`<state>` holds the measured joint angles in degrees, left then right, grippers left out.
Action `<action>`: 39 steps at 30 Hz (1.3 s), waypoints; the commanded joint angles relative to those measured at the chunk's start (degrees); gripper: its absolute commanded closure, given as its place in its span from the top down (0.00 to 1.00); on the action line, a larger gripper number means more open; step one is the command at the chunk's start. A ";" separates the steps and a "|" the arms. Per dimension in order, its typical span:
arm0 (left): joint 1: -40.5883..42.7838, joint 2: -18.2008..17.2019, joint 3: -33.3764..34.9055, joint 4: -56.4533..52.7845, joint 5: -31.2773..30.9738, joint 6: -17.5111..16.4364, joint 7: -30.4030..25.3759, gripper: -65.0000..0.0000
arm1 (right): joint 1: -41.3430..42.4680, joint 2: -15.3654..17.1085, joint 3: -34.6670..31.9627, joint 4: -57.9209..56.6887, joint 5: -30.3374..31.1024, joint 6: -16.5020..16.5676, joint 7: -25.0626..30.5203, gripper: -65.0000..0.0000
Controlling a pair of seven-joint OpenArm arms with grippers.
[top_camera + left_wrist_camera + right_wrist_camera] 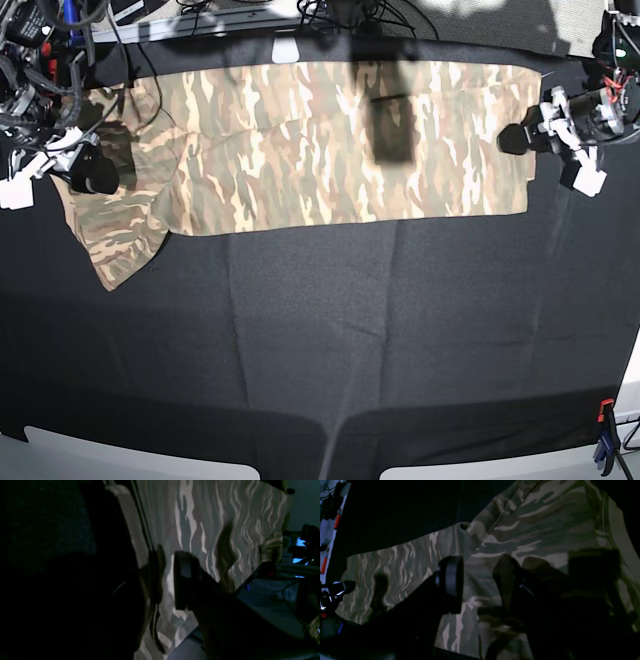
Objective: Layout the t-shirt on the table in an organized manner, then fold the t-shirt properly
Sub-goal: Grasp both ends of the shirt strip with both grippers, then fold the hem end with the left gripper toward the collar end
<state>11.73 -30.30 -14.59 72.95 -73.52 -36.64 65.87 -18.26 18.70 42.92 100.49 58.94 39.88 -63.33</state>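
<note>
Clutter around the edges

A red-and-blue clamp (604, 436) grips the near right corner; tangled cables (330, 12) lie along the far edge; a glowing blue screen (300, 551) shows in the left wrist view.

A robotics lab: black-draped table (300, 330), tangled cables (40, 30), edge clamp (604, 440).

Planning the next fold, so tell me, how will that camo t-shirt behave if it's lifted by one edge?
The t-shirt would likely droop limply: its sleeve lies creased. Being thin and flat on the table, it is probably light and would drag rather than slide whole.
</note>
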 commanded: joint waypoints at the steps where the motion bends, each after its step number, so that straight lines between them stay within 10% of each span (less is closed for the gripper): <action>1: -0.48 -0.98 -0.26 0.52 -1.77 -0.52 -0.83 0.27 | 0.31 0.85 0.42 0.85 1.51 0.12 1.36 0.37; 15: -1.09 0.28 -0.26 0.52 5.01 -0.76 -9.33 0.00 | 0.33 0.85 0.42 0.85 1.51 0.12 1.44 0.37; 24: -7.45 1.70 -0.26 0.52 25.59 -0.61 -16.41 0.00 | 0.33 0.87 0.42 0.85 1.49 0.12 1.55 0.37; 39: -16.37 1.53 -0.26 0.52 41.97 6.73 -19.21 0.00 | 0.33 1.01 0.42 0.85 1.31 0.12 5.84 0.37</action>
<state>-3.31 -27.35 -14.33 72.73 -31.35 -30.22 47.99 -18.24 18.72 42.92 100.49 58.74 39.86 -58.98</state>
